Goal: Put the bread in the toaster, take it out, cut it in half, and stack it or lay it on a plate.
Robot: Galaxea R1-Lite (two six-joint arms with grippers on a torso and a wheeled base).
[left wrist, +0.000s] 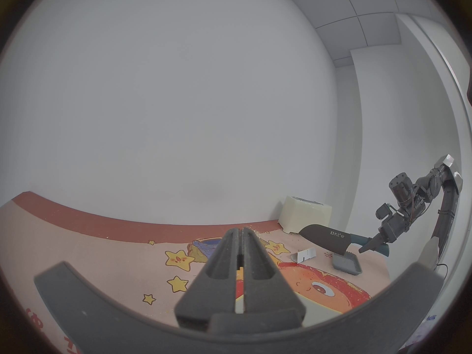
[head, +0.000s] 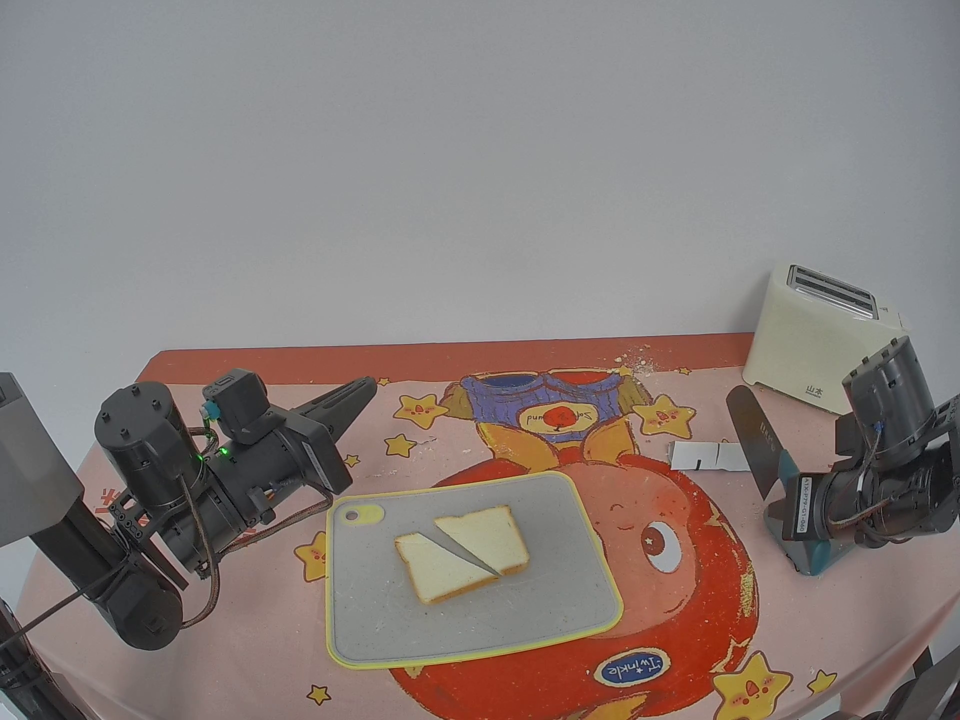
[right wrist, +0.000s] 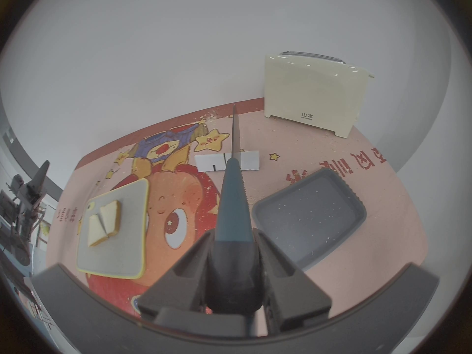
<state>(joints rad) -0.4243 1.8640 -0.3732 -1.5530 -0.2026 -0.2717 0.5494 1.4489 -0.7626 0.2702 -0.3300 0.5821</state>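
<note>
Two cut halves of bread (head: 462,552) lie side by side on a grey cutting board (head: 560,592) with a yellow rim; they also show in the right wrist view as bread (right wrist: 104,217). A cream toaster (head: 818,337) stands at the far right. My right gripper (head: 795,497) is raised at the right of the table, shut on the teal handle of a knife (right wrist: 234,207), whose dark blade (head: 755,434) points up and away. My left gripper (head: 360,389) is shut on nothing, above the table left of the board.
A dark grey tray (right wrist: 309,217) sits on the table below my right gripper, near the toaster (right wrist: 312,92). A small white card stand (head: 708,456) lies between the board and the toaster. The cartoon tablecloth (head: 680,552) covers the table; crumbs lie near the toaster.
</note>
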